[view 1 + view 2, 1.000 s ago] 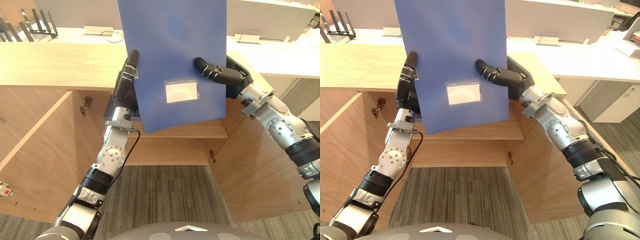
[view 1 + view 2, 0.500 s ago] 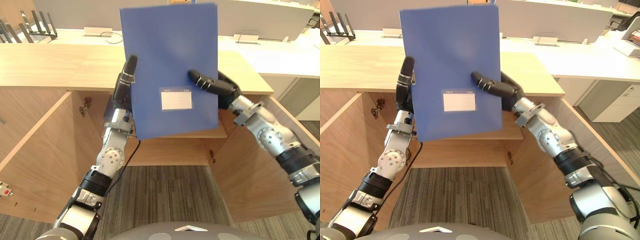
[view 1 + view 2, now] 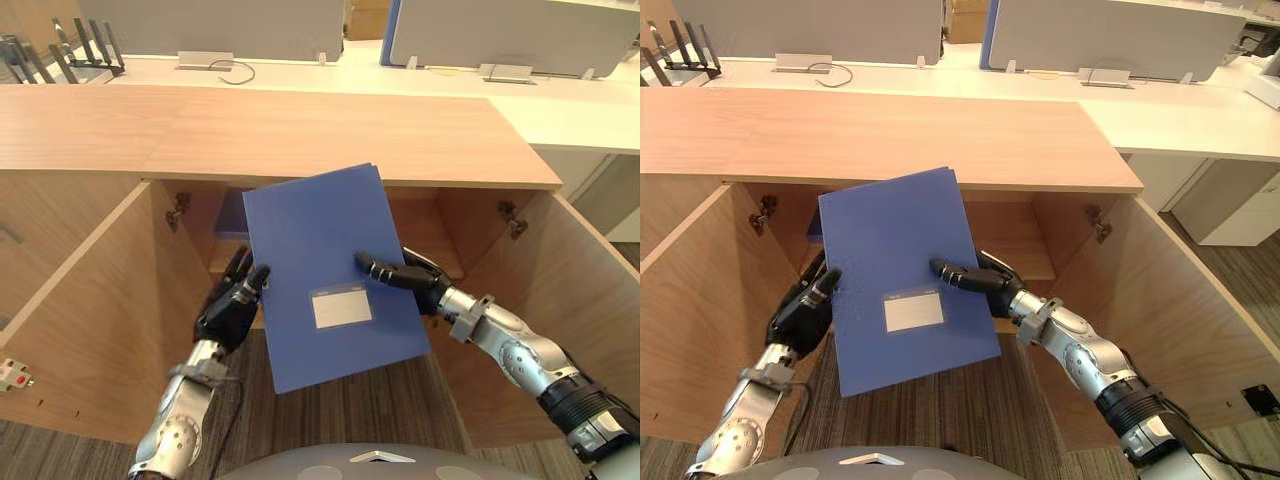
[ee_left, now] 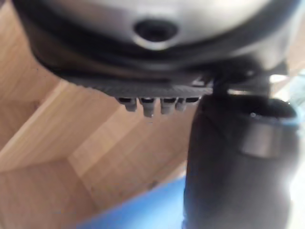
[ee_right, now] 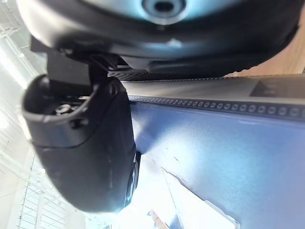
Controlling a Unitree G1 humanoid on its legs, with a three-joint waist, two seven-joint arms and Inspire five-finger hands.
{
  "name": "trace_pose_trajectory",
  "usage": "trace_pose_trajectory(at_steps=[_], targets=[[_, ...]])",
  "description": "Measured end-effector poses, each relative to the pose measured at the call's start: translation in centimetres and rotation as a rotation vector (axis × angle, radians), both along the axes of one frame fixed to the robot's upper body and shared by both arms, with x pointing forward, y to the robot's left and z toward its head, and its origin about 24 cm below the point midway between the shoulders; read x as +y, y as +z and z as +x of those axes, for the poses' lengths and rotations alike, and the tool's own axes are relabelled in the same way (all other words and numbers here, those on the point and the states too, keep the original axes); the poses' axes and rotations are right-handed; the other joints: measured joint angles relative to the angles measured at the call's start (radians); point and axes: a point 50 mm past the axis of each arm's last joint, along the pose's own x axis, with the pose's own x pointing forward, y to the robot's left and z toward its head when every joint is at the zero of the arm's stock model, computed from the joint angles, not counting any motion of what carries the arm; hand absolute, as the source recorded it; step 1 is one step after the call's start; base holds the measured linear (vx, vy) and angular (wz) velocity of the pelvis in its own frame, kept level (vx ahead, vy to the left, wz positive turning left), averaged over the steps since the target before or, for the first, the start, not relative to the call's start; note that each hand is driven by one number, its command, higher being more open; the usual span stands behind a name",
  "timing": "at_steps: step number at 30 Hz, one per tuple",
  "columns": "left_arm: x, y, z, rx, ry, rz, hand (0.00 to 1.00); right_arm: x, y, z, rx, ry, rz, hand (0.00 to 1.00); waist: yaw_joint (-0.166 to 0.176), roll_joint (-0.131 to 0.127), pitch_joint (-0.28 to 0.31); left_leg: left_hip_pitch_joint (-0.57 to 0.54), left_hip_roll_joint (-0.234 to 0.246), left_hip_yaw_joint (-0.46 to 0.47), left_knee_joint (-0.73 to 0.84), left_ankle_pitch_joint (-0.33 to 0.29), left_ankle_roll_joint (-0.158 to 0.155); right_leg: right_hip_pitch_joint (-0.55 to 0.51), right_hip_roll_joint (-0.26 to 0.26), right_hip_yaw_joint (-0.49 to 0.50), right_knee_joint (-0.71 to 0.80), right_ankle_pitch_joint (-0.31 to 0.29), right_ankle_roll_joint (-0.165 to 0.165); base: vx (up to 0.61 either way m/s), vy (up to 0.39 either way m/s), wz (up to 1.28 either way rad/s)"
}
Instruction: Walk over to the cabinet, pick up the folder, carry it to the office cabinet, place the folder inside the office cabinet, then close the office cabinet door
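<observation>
Whereas a moment ago the folder [image 3: 330,275] stood raised above the wooden surface [image 3: 300,130], it now hangs lower, tilted before the open cabinet [image 3: 90,290]. The left hand [image 3: 232,310] is at its left edge and the right hand [image 3: 420,285] grips its right, fingers clamped on it, thumb in front.

Grey screens [image 3: 200,22], carpet [image 3: 975,415] (striped), perhaps a cable [image 3: 236,68]

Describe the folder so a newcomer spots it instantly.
Look at the wooden cabinet with both doors open. In front of its opening the right hand pinches the blue folder by its right side. It is held up and has a white label on its face, unlike the bluish item lying on the shelf behind.
</observation>
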Motion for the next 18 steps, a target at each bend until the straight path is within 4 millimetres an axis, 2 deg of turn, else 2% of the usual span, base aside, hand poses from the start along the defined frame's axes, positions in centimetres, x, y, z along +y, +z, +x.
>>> trace_pose_trajectory(at_steps=[4,5,9,14,18], targets=[[0.9,-2.6,-2.4,0.125,0.047,-0.011,1.0,-0.7,0.7,0.3,-0.033,-0.013,0.018,0.0,0.007,0.003,0.001,-0.001,-0.002,-0.021,-0.018,0.014,-0.002,-0.002,-0.003,-0.023,0.0,-0.003,-0.004,0.01,-0.017,0.19],[0.9,-3.9,-3.8,0.2,0.038,-0.024,1.0,-0.8,0.8,0.4,-0.038,-0.018,0.017,0.0,0.007,0.003,0.001,0.0,-0.002,-0.034,-0.028,0.021,-0.004,-0.002,-0.004,-0.035,0.0,-0.005,-0.007,0.03,-0.021,0.19],[0.3,-6.5,-6.6,0.34,-0.018,-0.054,1.0,-1.4,0.5,0.3,-0.026,-0.013,-0.001,0.0,0.009,0.005,0.001,0.001,-0.002,-0.045,-0.036,0.031,-0.006,-0.004,-0.005,-0.048,0.0,-0.006,-0.008,0.04,-0.014,0.11],[-0.4,-10.4,-11.7,0.61,-0.173,0.003,1.0,-3.4,-1.6,-0.2,0.054,-0.043,-0.116,0.0,0.009,0.007,0.002,0.001,-0.005,-0.053,-0.035,0.034,-0.007,0.0,-0.009,-0.06,0.002,-0.007,-0.007,0.01,0.004,0.06],[0.6,-12.3,-14.6,0.795,-0.217,0.086,1.0,-4.9,-4.3,-1.2,0.161,-0.062,-0.233,0.0,0.019,0.02,0.003,0.005,-0.006,-0.052,-0.036,0.037,-0.008,0.0,-0.01,-0.06,0.012,-0.009,-0.004,-0.01,0.001,-0.01]])
